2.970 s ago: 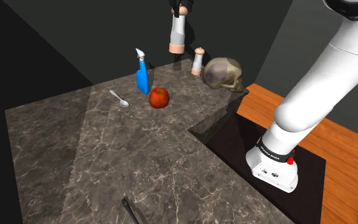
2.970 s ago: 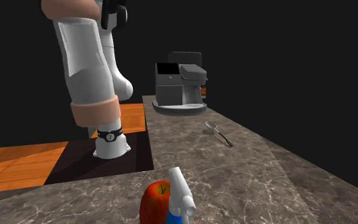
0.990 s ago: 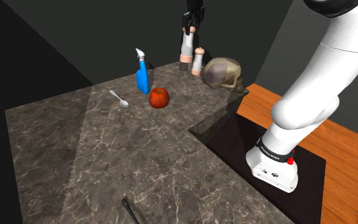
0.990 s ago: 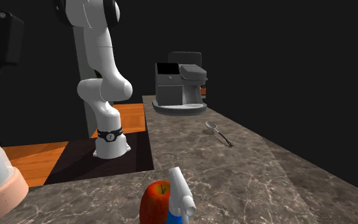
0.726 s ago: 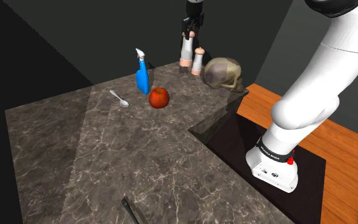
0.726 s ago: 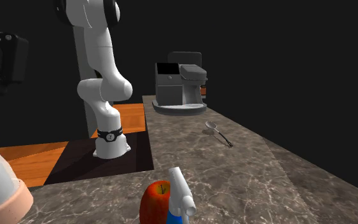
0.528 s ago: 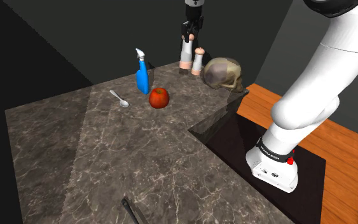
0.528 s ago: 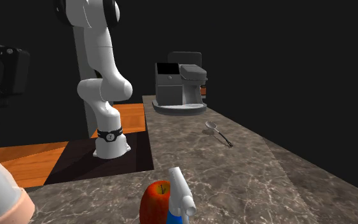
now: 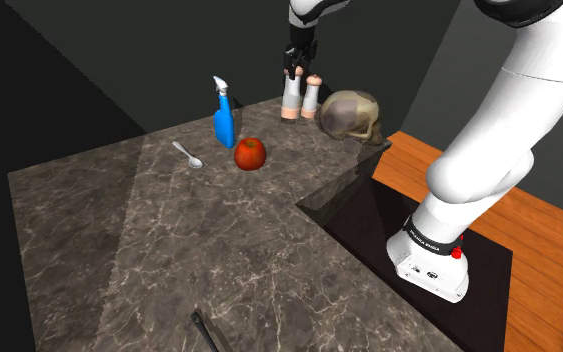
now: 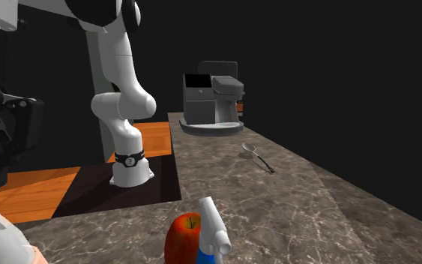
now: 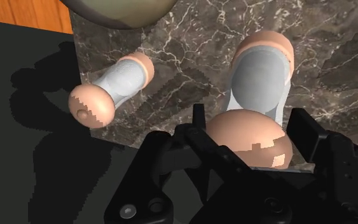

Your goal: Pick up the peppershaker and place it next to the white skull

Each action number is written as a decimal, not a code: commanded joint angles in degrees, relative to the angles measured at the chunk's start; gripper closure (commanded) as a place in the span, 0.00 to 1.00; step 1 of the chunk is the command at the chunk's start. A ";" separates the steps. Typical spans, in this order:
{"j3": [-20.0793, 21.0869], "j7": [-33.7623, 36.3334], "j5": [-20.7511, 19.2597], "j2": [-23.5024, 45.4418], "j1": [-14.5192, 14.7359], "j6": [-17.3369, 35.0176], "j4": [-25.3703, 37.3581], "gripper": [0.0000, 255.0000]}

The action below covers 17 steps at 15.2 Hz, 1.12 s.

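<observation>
Placing step. I have the black two-finger gripper (image 11: 250, 121) clamped on the white, peach-capped peppershaker (image 11: 260, 73). It stands upright, low over the dark marble counter (image 9: 169, 220), beside a matching shaker (image 9: 312, 97) and near the grey-tan skull (image 9: 352, 115). Next, I judge: seat it, release, lift straight.

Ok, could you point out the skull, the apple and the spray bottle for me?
skull (image 9: 354, 113), shoulder view, on the rounded top.
apple (image 9: 250, 154), shoulder view, on its red side.
bottle (image 9: 225, 128), shoulder view, on the blue body.
</observation>
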 commanded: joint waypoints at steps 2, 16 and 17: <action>-0.07 0.45 -0.30 0.28 -0.05 2.16 -1.87 1.00; -0.40 2.91 -2.37 3.32 0.01 10.53 -7.54 1.00; -0.40 2.91 -2.37 3.32 0.01 10.53 -7.54 1.00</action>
